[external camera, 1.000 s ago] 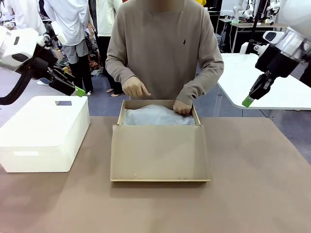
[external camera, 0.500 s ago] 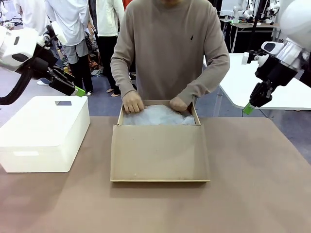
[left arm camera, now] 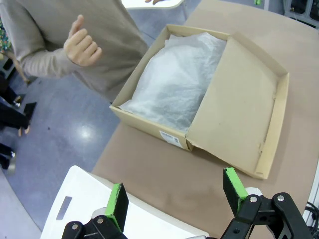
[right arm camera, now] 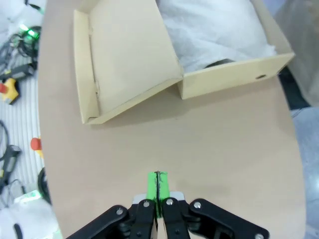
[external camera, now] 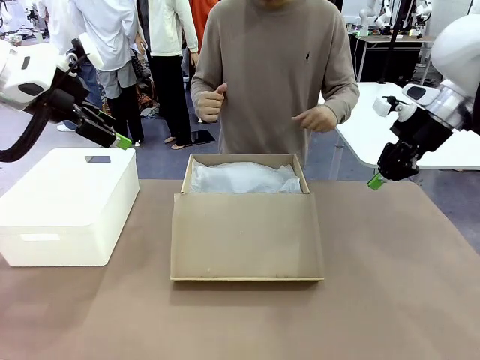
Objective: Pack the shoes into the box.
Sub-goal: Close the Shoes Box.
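Box (external camera: 247,236) sits open at frame centre on the brown surface (external camera: 390,300), long side running left to right, white tissue (external camera: 244,178) hiding any shoes. Right pincer (external camera: 373,181), pressed together, hovers just right of its far corner, nearer than the left pincer (left arm camera: 176,195), spread wide at upper left.

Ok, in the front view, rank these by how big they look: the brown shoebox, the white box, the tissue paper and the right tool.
1. brown shoebox, flap included
2. white box, close behind; it meets the picture's left edge, so this placing is unsure
3. right tool
4. tissue paper
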